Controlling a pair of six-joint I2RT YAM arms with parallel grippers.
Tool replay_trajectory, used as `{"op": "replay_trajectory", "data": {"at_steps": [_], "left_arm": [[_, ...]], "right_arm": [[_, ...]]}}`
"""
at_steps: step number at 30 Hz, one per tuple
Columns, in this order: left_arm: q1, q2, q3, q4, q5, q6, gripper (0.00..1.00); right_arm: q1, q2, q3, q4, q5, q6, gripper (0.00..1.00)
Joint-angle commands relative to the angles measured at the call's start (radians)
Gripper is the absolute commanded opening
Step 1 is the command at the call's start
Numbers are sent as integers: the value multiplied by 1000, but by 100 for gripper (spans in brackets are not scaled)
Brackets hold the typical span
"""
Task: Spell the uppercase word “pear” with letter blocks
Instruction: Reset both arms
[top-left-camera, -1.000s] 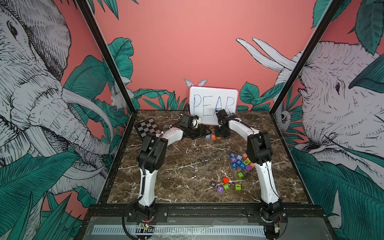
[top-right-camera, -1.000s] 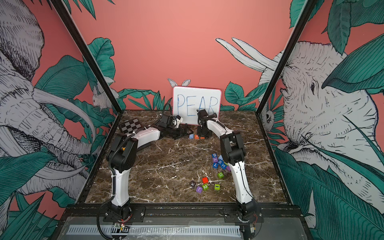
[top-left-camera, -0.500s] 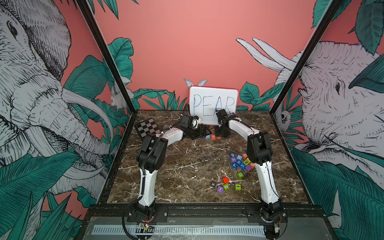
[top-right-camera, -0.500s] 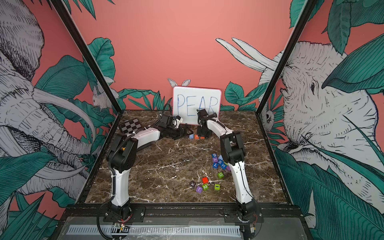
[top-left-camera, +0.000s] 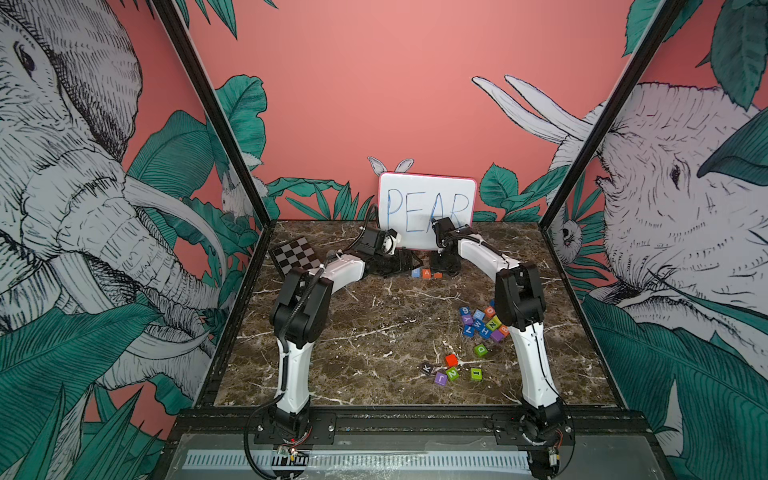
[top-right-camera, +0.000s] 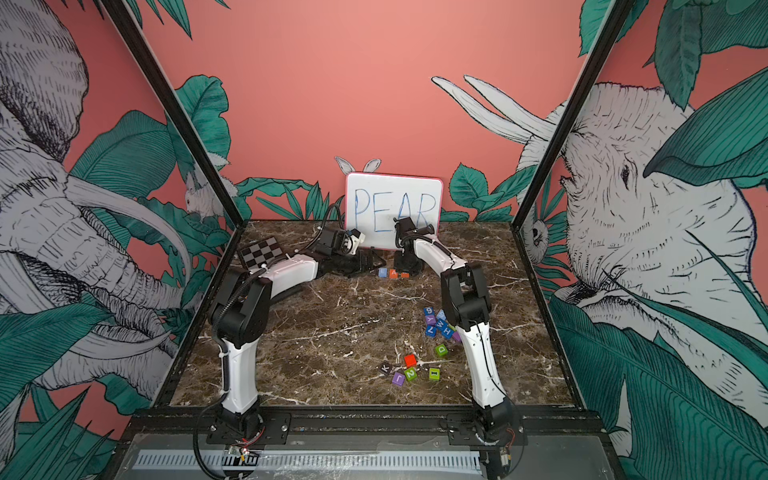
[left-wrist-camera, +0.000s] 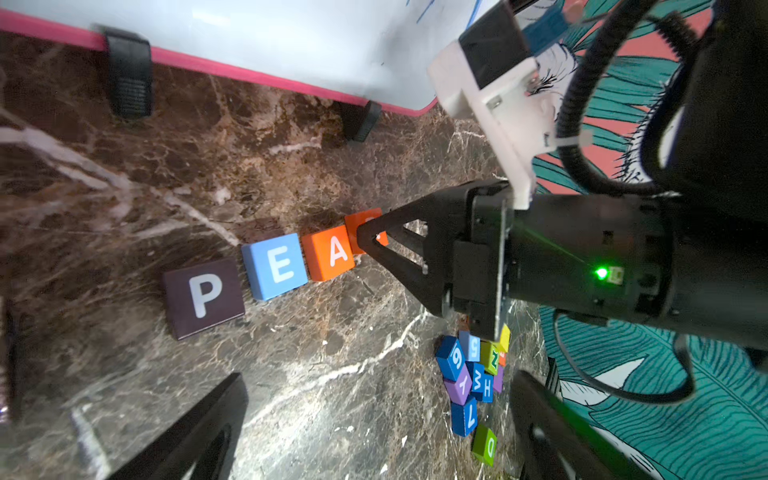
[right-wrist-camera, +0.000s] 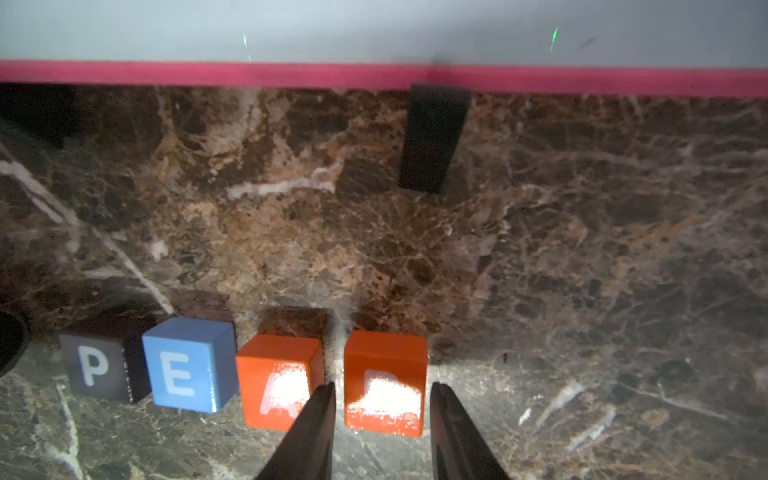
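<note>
Four letter blocks stand in a row on the marble in front of the white board: dark P (right-wrist-camera: 95, 365), light blue E (right-wrist-camera: 187, 365), orange A (right-wrist-camera: 278, 378) and orange R (right-wrist-camera: 384, 378). My right gripper (right-wrist-camera: 382, 388) straddles the R block, with a thin gap showing between each finger and the block's sides, so it is open. In the left wrist view the row reads P (left-wrist-camera: 203, 295), E (left-wrist-camera: 276, 266), A (left-wrist-camera: 330, 251), and the R (left-wrist-camera: 365, 222) is half hidden behind a right finger. My left gripper (left-wrist-camera: 374, 428) hovers near the row, wide open and empty. In both top views the P is hidden.
The white board (top-left-camera: 428, 199) with handwritten PEAR stands just behind the row on black feet (right-wrist-camera: 432, 137). A checkerboard card (top-left-camera: 296, 257) lies at the back left. A heap of other cubes (top-left-camera: 482, 322) sits by the right arm. Several loose cubes (top-left-camera: 451, 370) lie nearer the front.
</note>
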Motion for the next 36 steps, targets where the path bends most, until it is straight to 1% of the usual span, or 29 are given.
{"op": "replay_trajectory", "data": {"at_steps": [1,5,8,9,10,15,20,27,30,34,36], "left_arm": [[7,-99,-43,11,-4,8,99],[6,-163,-119,23,-27,12,99],[4,-215,-180,36,-30,10,99],[4,-232,-200,41,-61,7,99],[4,-249,-215,42,-69,9,99],[4,-347,-303,24,-110,34,99],[3,-434,-382,4,-148,58,99],[10,-512,-441,-36,-203,97,99],[12,-534,-450,-47,-220,103,99],[13,-551,-456,-54,-229,110,99],[13,-554,-461,-49,-236,110,99]], "right_arm": [[6,-109,-43,16,32,-10,40],[7,-189,-157,82,59,-30,40],[8,-271,-270,168,75,-37,40],[9,-303,-316,210,84,-41,40],[9,-331,-353,243,91,-50,40],[11,-475,-566,419,180,-145,41],[12,-588,-762,547,271,-247,41],[12,-731,-1006,770,422,-419,42],[4,-730,-1047,815,526,-491,42],[-31,-705,-1019,796,524,-520,42],[-40,-712,-1042,846,521,-553,42]]}}
